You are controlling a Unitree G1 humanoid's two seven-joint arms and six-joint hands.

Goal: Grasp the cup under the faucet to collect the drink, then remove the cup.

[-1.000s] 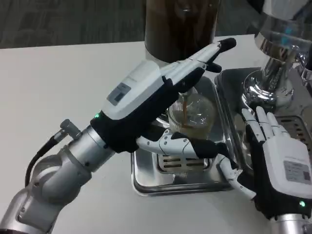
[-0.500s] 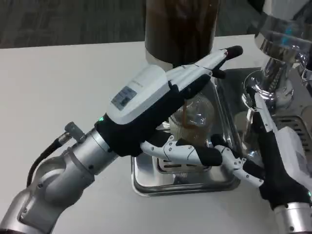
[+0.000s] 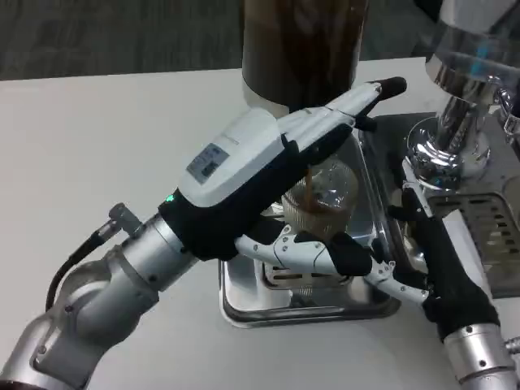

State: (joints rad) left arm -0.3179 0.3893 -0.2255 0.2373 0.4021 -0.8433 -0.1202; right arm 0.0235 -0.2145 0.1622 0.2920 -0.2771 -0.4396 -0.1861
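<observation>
The clear plastic cup [image 3: 318,201] stands on the steel drip tray [image 3: 244,305] at the picture's centre, partly filled with brown drink, a thin brown stream falling into it from above. At 12 o'clock from the cup rises the dark drink dispenser [image 3: 302,45], its transparent tank holding dark liquid. The left robot hand [image 3: 272,175] lies over the cup with fingers stretched toward 1 o'clock and its thumb hooked below at 6 o'clock; whether it actually grips the cup cannot be told. The right robot hand [image 3: 435,264], at 4 o'clock from the cup, is empty with fingers spread, one fingertip near the tray's front rim. A polished chrome machine [image 3: 455,122] stands at 2 o'clock over a second slotted tray [image 3: 496,236]. The desk [image 3: 106,138] is smooth and white; grey carpet [image 3: 114,36] lies beyond.
</observation>
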